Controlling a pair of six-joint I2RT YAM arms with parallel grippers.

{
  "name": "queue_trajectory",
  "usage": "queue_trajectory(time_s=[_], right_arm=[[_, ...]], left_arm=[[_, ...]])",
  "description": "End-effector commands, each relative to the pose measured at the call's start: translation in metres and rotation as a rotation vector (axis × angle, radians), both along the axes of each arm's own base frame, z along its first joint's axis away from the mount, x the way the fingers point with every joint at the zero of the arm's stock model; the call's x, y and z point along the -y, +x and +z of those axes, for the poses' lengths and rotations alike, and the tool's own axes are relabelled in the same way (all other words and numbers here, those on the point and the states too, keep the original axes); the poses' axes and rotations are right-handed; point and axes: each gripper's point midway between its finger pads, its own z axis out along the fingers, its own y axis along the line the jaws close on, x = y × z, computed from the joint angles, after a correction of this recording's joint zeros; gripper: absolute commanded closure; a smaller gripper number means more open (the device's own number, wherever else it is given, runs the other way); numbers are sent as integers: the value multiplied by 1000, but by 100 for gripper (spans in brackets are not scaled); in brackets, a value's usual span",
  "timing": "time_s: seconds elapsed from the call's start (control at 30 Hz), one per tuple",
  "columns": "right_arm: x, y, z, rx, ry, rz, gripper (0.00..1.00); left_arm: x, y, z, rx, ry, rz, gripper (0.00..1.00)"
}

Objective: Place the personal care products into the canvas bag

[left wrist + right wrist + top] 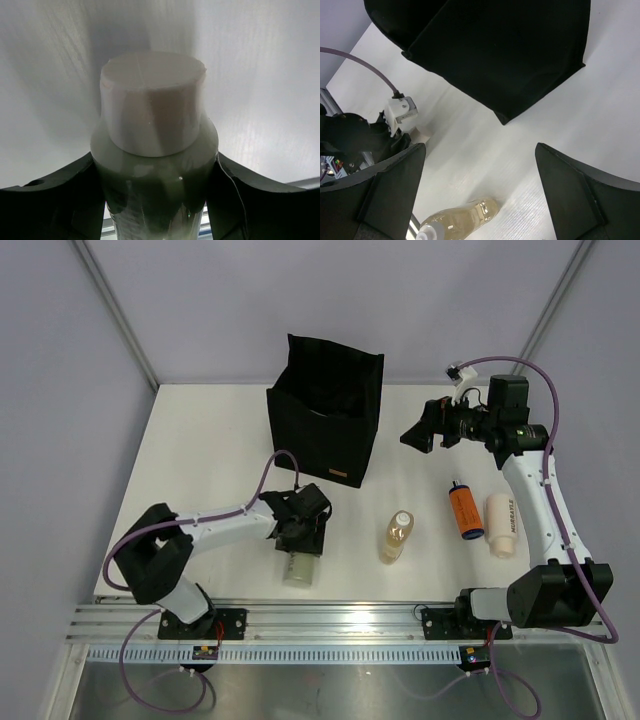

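Observation:
My left gripper (297, 538) is low on the table, shut on an olive-green bottle (298, 567) with a white cap that stands upright. In the left wrist view the bottle (152, 115) fills the gap between both fingers of the left gripper (155, 200). The black canvas bag (325, 410) stands open at the back centre. My right gripper (418, 436) hangs open and empty, raised to the right of the bag. An amber bottle (396, 537), an orange tube with a blue cap (463, 512) and a cream tube (499, 524) lie on the table right of centre.
The right wrist view shows the bag (495, 50) ahead, the amber bottle (457, 222) below between the open fingers of the right gripper (480, 190), and the left arm's wrist (355, 140) at the left. A metal rail (320, 620) runs along the table's near edge.

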Motion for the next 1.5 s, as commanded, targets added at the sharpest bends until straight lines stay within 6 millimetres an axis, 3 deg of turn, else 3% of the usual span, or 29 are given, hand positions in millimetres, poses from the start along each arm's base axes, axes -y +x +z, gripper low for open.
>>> queue_trajectory(time_s=[0.0, 0.2, 0.33, 0.47, 0.5, 0.57, 0.6, 0.7, 0.73, 0.8, 0.83, 0.93, 0.97, 1.0, 1.1, 1.13, 1.17, 1.2, 1.23, 1.27, 1.3, 1.33, 1.4, 1.47], right_arm=[[-2, 1, 11, 33, 29, 19, 1], [-4, -2, 11, 30, 43, 33, 0], [-6, -5, 11, 39, 45, 49, 0], [-6, -7, 12, 48, 40, 65, 1], [-7, -8, 12, 48, 41, 68, 0], [-7, -9, 12, 51, 39, 74, 0], [-7, -10, 13, 53, 38, 75, 0], [-8, -12, 15, 59, 41, 86, 0], [-8, -13, 17, 67, 39, 92, 1], [-9, -16, 18, 78, 38, 110, 1], [-10, -19, 20, 87, 36, 120, 0], [-12, -25, 22, 112, 31, 160, 0], [-13, -27, 23, 120, 29, 170, 0], [-14, -30, 25, 131, 29, 193, 1], [-15, -33, 27, 159, 16, 214, 1], [-14, -35, 28, 167, 12, 214, 0], [-14, -35, 27, 169, 9, 213, 0], [-14, -37, 24, 169, 7, 214, 1], [-14, -39, 23, 168, 7, 216, 1], [-14, -40, 21, 163, 9, 219, 1], [-14, -43, 19, 165, 3, 219, 0], [-13, -44, 18, 167, -1, 220, 0], [-11, -49, 14, 184, -30, 222, 1], [-9, -54, 7, 199, -57, 236, 0]], left_arm=[[28, 24, 57, 123, -246, -23, 100], [56, 41, 103, 188, -649, -34, 100], [65, 49, 126, 243, -729, -69, 100], [72, 64, 178, 355, -792, -108, 100], [73, 72, 204, 398, -822, -110, 100], [73, 78, 234, 440, -859, -122, 100], [72, 85, 263, 490, -891, -123, 100], [67, 95, 308, 563, -935, -125, 100], [66, 97, 343, 623, -972, -133, 100], [65, 105, 371, 679, -995, -131, 100], [64, 105, 402, 737, -1026, -143, 100], [64, 128, 428, 838, -1018, -110, 100], [57, 139, 450, 911, -1013, -63, 100], [58, 159, 448, 932, -988, -31, 100], [42, 199, 479, 1075, -964, 89, 100], [47, 222, 469, 1087, -925, 118, 100], [43, 236, 474, 1130, -906, 150, 100], [40, 244, 497, 1195, -920, 171, 100], [47, 268, 480, 1185, -885, 197, 100], [42, 282, 483, 1206, -870, 232, 100], [39, 289, 499, 1239, -882, 248, 100], [46, 311, 478, 1216, -844, 261, 100], [47, 326, 473, 1223, -809, 262, 100], [56, 341, 439, 1169, -748, 247, 97]])
